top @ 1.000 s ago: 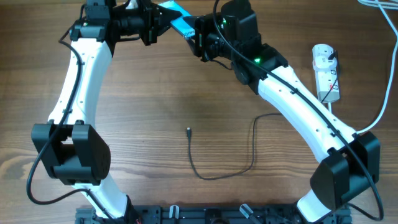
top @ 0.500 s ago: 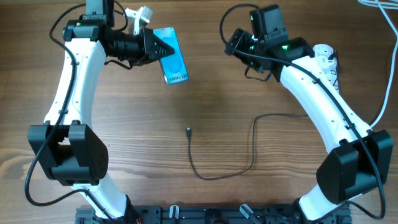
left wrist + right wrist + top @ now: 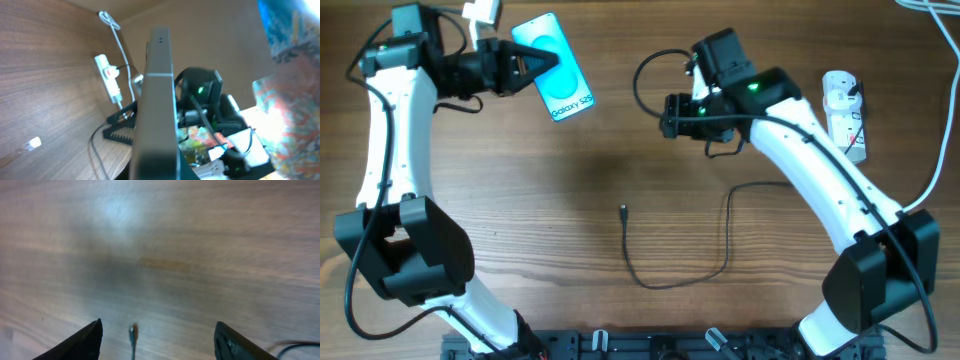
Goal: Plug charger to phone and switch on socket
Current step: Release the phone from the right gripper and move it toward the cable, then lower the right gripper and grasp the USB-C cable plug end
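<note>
Leftward and toward the far edge is where the phone has gone since the earlier frame, carried by the left arm. The right arm has swung back from the socket toward the middle of the table.

The left end effector is clamped on one long edge of the phone. It is a flat, silver-rimmed rectangle with a glossy teal screen turned up to the overhead camera. Its long axis runs from the far edge toward the near edge, leaning slightly right, and the "Galaxy" lettering sits at the nearer end. The left wrist camera sees it edge-on as a thin dark slab.

The right end effector is spread wide with nothing between its black wedge-shaped fingers. It hangs above bare, matte wood grain.

The charger lies well apart from the phone, near the table's centre. It is a thin black cable that loops from its small dark tip toward the near edge and then bends back up to the right. The tip points toward the far edge.

The socket is a white, elongated plastic strip with a red mark. It lies at the right side, long axis running far to near, and a thick white cord curves past it.
</note>
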Motion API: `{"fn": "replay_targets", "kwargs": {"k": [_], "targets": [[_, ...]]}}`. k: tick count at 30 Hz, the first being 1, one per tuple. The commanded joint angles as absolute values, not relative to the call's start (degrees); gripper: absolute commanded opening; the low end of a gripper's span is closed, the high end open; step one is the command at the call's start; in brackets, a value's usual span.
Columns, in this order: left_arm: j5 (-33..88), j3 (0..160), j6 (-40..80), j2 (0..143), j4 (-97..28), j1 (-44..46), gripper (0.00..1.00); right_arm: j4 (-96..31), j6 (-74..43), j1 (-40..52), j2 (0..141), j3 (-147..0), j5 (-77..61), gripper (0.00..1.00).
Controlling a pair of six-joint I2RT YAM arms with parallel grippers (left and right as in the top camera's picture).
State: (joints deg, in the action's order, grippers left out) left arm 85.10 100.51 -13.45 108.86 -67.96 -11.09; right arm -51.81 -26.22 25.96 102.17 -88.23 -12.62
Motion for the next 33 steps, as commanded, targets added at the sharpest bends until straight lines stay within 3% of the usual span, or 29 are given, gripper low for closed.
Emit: {"fn": "replay_targets", "kwargs": {"k": [1,3,6,12,14,31,33], "targets": [[90.2,101.3,-14.4,107.7,-68.4,-11.4,0.04,-51.2,-25.5,28.4,104.5,-86.5,-15.2,0.58],[89.3,101.3,-11.7,107.7,-68.4,-11.4,0.04,-50.5,-25.4,30.1,106.7,-86.5,-18.4,0.47],[88.2,101.3,-8.8,107.7,-68.1,-11.6,0.04,-50.3,-26.0,33.6,110.5,-86.5,-19.6,0.38],[81.4,101.3,14.0,107.7,-56.0,-18.7,0.04,-50.2,-28.6,37.4,118.0,-86.2,-23.4,0.34],[77.9,101.3,16.6,107.7,-55.9,-21.1,0.04,-50.2,-28.6,38.7,119.5,-85.7,-24.1,0.33],[77.0,101.3,17.2,107.7,-56.1,-23.9,0.04,-46.8,-33.2,43.7,123.3,-81.6,-20.7,0.24],[77.0,101.3,17.2,107.7,-56.2,-23.9,0.04,-47.0,-33.2,43.7,123.3,-82.3,-20.3,0.15]]}}
